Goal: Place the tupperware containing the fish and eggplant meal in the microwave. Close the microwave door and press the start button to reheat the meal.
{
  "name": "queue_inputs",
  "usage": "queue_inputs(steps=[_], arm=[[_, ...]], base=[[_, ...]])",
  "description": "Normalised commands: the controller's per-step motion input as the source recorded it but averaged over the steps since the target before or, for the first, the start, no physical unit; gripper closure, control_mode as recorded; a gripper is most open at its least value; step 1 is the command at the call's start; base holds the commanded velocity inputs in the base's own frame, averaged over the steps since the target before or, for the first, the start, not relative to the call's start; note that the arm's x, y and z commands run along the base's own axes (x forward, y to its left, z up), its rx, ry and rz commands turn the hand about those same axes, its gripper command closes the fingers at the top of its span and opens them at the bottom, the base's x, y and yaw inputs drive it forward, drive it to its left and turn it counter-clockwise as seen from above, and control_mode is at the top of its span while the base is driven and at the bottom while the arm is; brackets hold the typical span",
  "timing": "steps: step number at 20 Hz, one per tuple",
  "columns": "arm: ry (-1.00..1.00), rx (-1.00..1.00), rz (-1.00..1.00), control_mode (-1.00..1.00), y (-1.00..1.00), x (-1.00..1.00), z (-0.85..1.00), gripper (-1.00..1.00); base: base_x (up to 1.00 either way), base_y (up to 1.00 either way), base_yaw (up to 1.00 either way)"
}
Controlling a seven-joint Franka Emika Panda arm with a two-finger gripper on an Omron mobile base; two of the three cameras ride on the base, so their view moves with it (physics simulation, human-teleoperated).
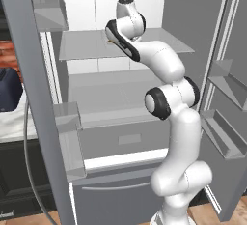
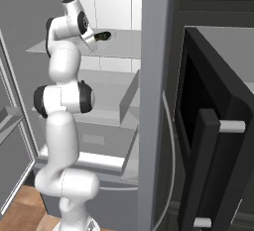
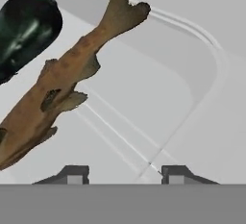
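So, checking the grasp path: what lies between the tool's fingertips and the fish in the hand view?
Nothing but the container itself: the tupperware bottom, side wall and rim lie between the fingertips and the fish, in the hand view.

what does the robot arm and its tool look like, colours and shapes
The arm is glossy white, built of rounded tube-like segments with black rings and caps at the joints. The tool ends in two small dark fingertips with pale grey pads. No cables or markings show.
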Motion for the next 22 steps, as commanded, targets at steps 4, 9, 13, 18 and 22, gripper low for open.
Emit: queue_inputs(steps=[4, 9, 13, 18, 22], arm=[[-0.06, 0.0, 0.0, -1.0, 0.0, -0.01, -0.12, 1.0], [-0.1, 0.0, 0.0, -1.0, -0.06, -0.72, -0.04, 1.0], [0.01, 0.0, 0.0, -1.0, -0.1, -1.0, 0.0, 1.0], [0.01, 0.0, 0.0, -1.0, -0.15, -1.0, -0.13, 1.0], [0.07, 0.0, 0.02, -1.0, -0.08, -1.0, -0.29, 1.0]], base=[[0.0, 0.0, 0.0], [0.0, 0.0, 0.0], [0.0, 0.0, 0.0], [0.0, 0.0, 0.0], [0.0, 0.0, 0.0]])
